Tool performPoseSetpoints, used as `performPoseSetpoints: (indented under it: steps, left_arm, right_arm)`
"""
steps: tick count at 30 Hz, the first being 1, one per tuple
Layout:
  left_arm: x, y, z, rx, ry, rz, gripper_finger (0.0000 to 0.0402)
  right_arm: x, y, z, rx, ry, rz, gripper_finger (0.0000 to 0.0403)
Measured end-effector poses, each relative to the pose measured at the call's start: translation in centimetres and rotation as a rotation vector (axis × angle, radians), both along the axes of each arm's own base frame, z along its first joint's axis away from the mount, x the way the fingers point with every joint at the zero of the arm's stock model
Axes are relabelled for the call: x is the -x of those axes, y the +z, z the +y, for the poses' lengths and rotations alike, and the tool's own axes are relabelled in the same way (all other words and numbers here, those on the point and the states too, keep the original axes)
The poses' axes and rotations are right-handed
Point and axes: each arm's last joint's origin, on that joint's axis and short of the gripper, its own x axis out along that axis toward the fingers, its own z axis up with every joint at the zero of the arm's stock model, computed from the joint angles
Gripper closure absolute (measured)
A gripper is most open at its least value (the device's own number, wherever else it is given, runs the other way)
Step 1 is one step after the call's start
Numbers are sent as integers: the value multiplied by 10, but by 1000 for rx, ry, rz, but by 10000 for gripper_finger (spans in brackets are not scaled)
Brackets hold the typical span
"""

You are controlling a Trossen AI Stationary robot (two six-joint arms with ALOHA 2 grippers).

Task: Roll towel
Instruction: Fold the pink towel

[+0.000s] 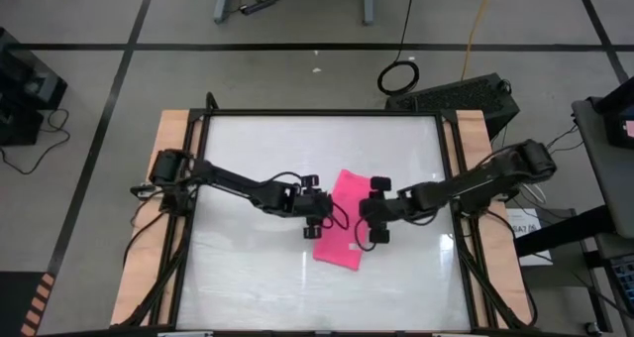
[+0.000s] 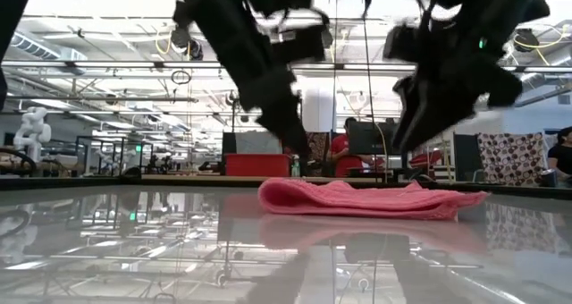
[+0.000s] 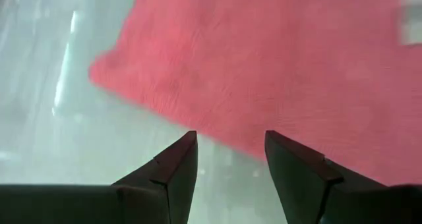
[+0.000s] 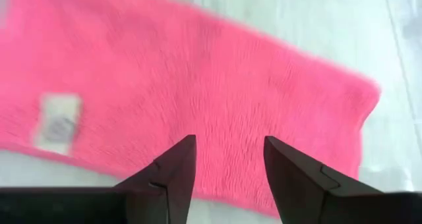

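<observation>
A large workshop stretches behind the table in the low view, with ceiling lights, benches and two or three seated people far back; one wears a red top. The table has a pale, glossy top that mirrors the room, with wooden strips along its two sides.

There is one towel, bright pink, lying flat near the middle of the table and turned at a slant; a small pale label shows on it in the right wrist view. There are two arms, each with one gripper.

The left gripper hangs at the towel's left edge, its fingers apart with nothing between them, tips over bare table just short of the cloth. The right gripper hangs at the towel's right edge, fingers likewise apart and empty, over the cloth. From the low view both seem to be clear above the towel, though contact is hard to judge.
</observation>
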Motion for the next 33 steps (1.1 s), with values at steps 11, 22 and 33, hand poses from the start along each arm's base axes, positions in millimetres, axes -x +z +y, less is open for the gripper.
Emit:
performPoseSetpoints:
  steps: [11,22,33]
  left_arm:
    - [19,-12,-70,-151,-353,81,217]
    - [37,-9,-119,-264,-466,43,217]
    - [33,-43,-122,-314,-522,136,217]
  right_arm:
    - [4,3,74,-99,317,-158,234]
    - [12,-44,138,97,463,-206,234]
    - [4,-72,138,223,420,-194,234]
